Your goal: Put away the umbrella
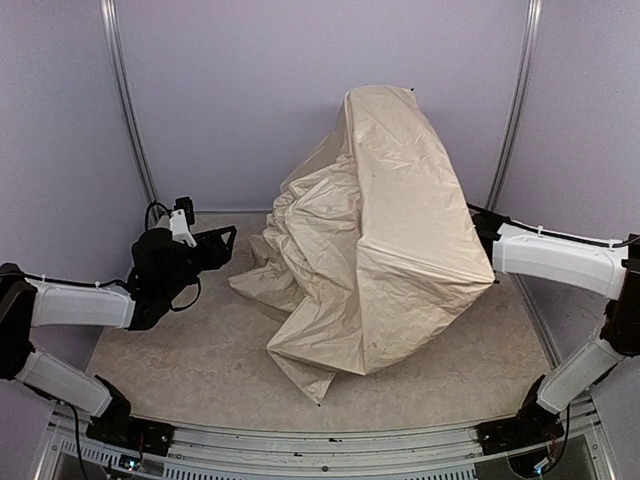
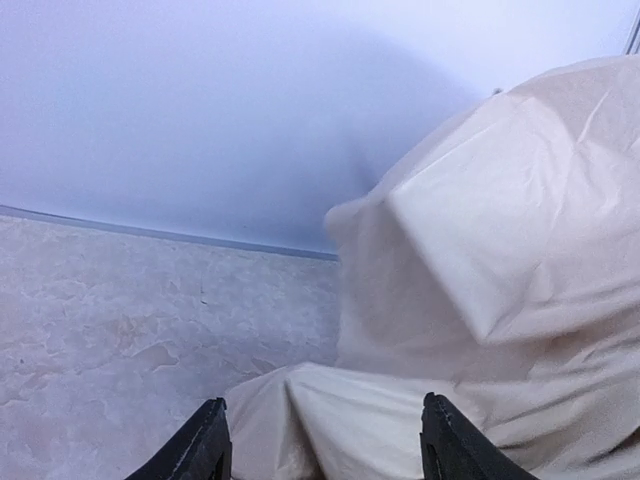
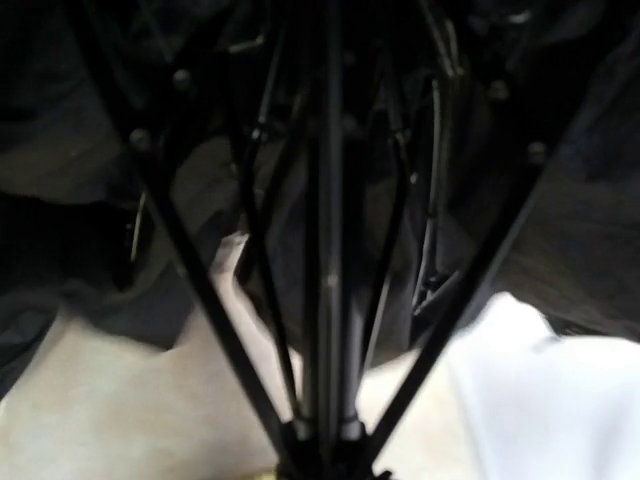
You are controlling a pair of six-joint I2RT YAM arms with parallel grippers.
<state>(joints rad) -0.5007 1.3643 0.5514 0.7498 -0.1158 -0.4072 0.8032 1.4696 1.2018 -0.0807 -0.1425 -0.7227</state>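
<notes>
**Site: robot test cell in a laboratory**

From my remote station I read this as a lab robot cell, not a home or shop. Plain lilac panel walls close the space on three sides, joined by bare metal poles. A mottled beige tabletop fills the enclosure. Two white-and-black robot arms, left and right, are mounted on a slotted metal rail along the near edge.
</notes>
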